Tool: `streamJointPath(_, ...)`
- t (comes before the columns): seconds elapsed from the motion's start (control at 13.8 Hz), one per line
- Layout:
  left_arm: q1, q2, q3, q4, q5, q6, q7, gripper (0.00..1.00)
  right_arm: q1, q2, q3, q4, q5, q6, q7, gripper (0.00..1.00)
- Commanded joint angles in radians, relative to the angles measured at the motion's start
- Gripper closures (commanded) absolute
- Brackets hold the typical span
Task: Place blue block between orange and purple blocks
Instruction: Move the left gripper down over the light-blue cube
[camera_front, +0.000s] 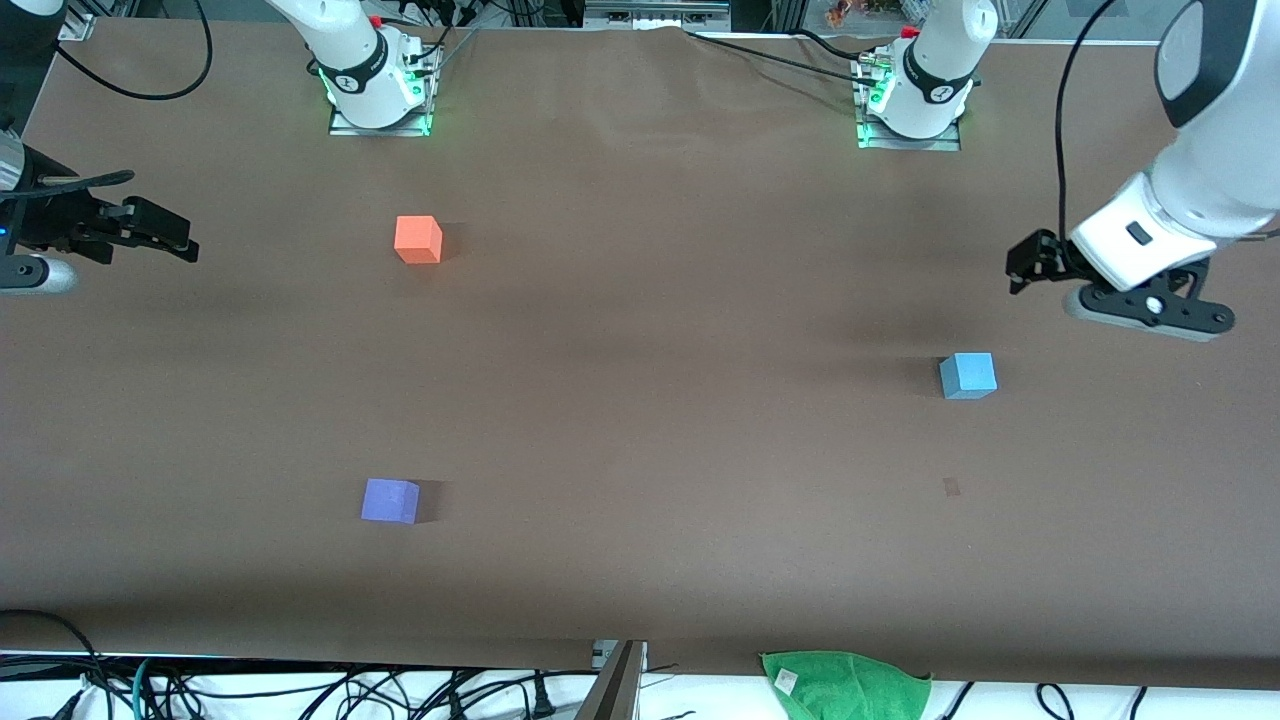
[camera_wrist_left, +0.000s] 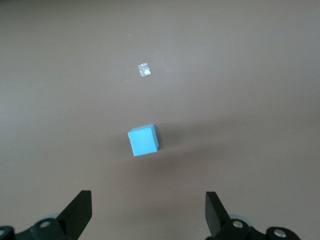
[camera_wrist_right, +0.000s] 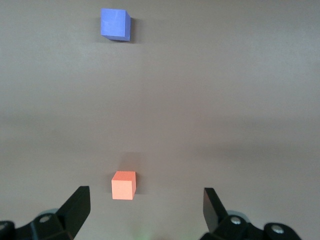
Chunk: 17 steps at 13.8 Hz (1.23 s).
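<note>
Blue block (camera_front: 968, 375) resting on the brown table (camera_front: 640, 400) toward the left arm's end, well apart from the other two cubes. Orange block (camera_front: 418, 239) and purple block (camera_front: 390, 500) lie toward the right arm's end; on a clock face centred on the front view, orange sits at about 10 o'clock, purple at about 8, blue at about 3, with purple nearer the front camera than orange and open table between them. Likely faults, judged from this layout: the long carry across the table gives a loosely gripped cube time to slip or twist; a descent not centred on the cube could push it aside; and a release off the line joining orange and purple would leave it beside the pair rather than between them, or knock one of them. Left pincer (camera_front: 1045, 265) hangs in the air high over the table, well away from the blue block, fingers spread wide, holding and touching nothing. Right pincer (camera_front: 160, 235) waits at the right arm's end, likewise wide apart and empty.
</note>
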Motion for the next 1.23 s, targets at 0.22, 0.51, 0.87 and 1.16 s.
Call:
streamJointPath(0.22,0.057,0.16,0.017,0.07,0.027,0.062,0.002,0.0,-0.006,-0.001,0.001,0.001,0.014,0.004,-0.008,0.0)
streamJointPath(0.51,0.068,0.28,0.016,0.063,0.083,0.095,0.01,0.0,-0.006,-0.001,0.001,0.001,0.014,0.004,-0.009,0.0)
streamJointPath(0.87,0.097,0.264,0.016,-0.177,0.096,0.351,0.007,0.0,-0.006,-0.001,0.001,0.001,0.015,0.004,-0.008,0.0)
streamJointPath(1.16,0.099,0.196,0.014,-0.455,0.094,0.675,-0.001,0.0,-0.006,-0.001,0.001,0.001,0.015,0.004,-0.008,0.0)
